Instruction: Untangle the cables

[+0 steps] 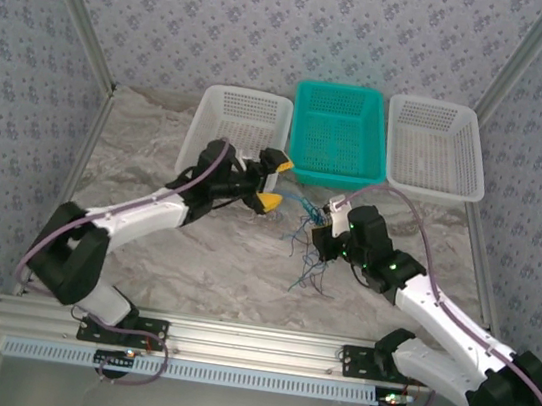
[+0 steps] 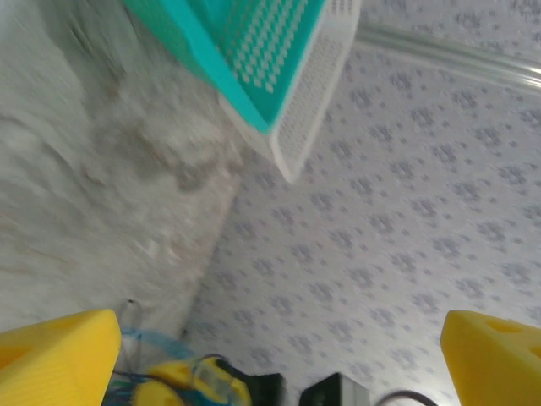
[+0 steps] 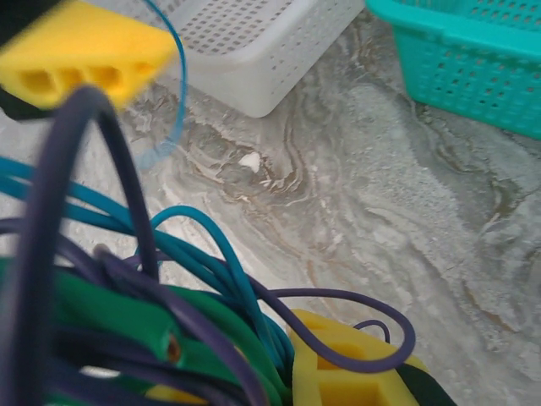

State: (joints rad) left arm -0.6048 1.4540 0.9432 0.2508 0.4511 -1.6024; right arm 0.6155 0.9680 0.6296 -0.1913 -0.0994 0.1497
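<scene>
The cables (image 1: 309, 247) are a tangle of thin blue, green and dark purple wires. My right gripper (image 1: 325, 223) holds them above the marbled table, and loose ends trail down toward the front. In the right wrist view the cables (image 3: 182, 292) crowd the lower left, clamped between the yellow fingers (image 3: 359, 376), so my right gripper (image 3: 262, 381) is shut on them. My left gripper (image 1: 274, 180) stands wide open just left of the bundle. In the left wrist view its yellow fingertips (image 2: 55, 359) frame the bottom corners, with the cables (image 2: 144, 355) low between them.
Three baskets line the back of the table: a white basket (image 1: 242, 123), a teal basket (image 1: 337, 131) and another white basket (image 1: 436, 145). Patterned walls close in the sides and back. A metal rail (image 1: 231, 344) runs along the front edge.
</scene>
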